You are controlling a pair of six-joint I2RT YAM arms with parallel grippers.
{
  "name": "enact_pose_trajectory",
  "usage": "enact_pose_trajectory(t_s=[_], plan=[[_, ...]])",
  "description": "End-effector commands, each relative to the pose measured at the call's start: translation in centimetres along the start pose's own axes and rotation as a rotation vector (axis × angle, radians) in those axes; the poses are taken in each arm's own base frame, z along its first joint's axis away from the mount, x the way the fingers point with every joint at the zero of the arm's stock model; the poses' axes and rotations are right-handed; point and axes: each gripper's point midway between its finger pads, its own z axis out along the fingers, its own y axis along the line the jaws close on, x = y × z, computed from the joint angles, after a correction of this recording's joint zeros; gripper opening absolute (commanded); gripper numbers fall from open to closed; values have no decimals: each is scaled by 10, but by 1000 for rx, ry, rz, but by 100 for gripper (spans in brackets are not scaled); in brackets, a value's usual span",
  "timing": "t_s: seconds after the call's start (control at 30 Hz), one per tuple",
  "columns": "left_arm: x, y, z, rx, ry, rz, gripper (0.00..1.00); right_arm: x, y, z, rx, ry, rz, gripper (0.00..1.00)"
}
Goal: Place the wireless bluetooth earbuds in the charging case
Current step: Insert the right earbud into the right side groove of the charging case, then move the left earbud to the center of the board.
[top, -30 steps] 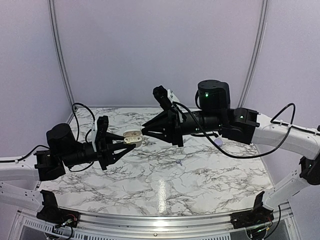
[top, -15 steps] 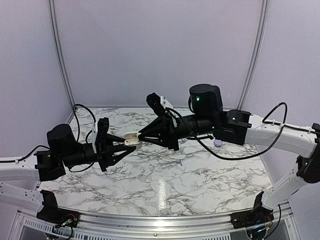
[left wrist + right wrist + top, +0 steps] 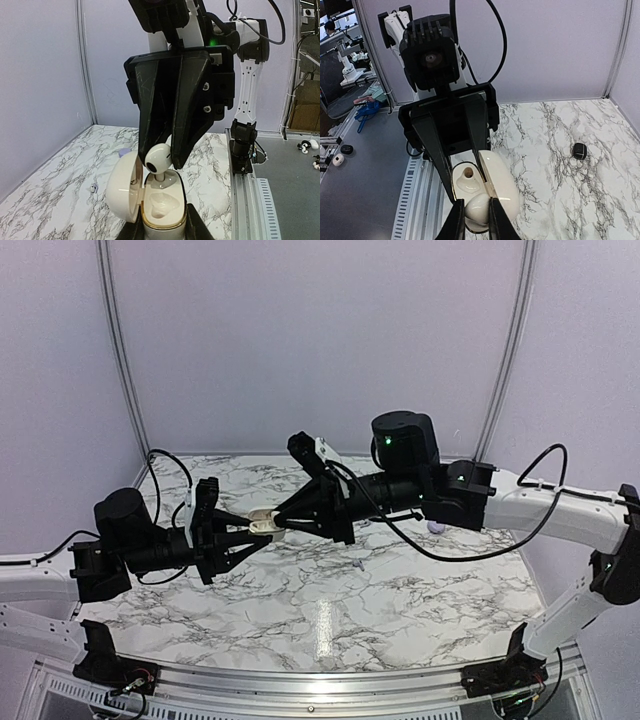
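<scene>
The white charging case hangs above the table with its lid swung open to the back. My left gripper is shut on the case's lower body. My right gripper is shut on a white earbud, whose stem dips into the far socket of the case. The near socket is empty. In the right wrist view the earbud sits between my right gripper's fingers, over the case. From above, both grippers meet at the case.
On the marble table lie a tiny pale bud, a lilac rounded object partly behind the right arm, and a small black object. A metal rail runs along the table's edge.
My right gripper has moved down a little with the earbud, at the case. The left arm and the case have stayed in place.
</scene>
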Motion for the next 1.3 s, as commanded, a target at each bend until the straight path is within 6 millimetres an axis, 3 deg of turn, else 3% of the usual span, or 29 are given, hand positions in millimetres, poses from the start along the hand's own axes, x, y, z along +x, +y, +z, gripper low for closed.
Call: enact_pose_trajectory(t_s=[0.0, 0.6, 0.83, 0.93, 1.03, 1.1, 1.17, 1.27], plan=[[-14, -5, -3, 19, -57, 21, 0, -2, 6, 2, -41, 25, -21, 13], [-13, -5, -4, 18, -57, -7, 0, -12, 9, -8, -26, 15, -57, 33], [-7, 2, -4, -15, -42, -28, 0, -33, 18, -30, -6, -50, -105, 38], [-4, 5, -4, -30, -36, -42, 0, -38, 14, -39, 36, -67, -117, 46], [-1, 10, -5, -51, -30, -49, 0, -39, 1, -50, 105, -79, -112, 51], [0, 12, -5, -61, -29, -53, 0, -38, -19, -63, 157, -91, -77, 56], [1, 15, -6, -73, -28, -54, 0, -32, -53, -82, 234, -101, -2, 61], [3, 19, -6, -94, -21, -55, 0, -2, -116, -114, 379, -88, 153, 62]])
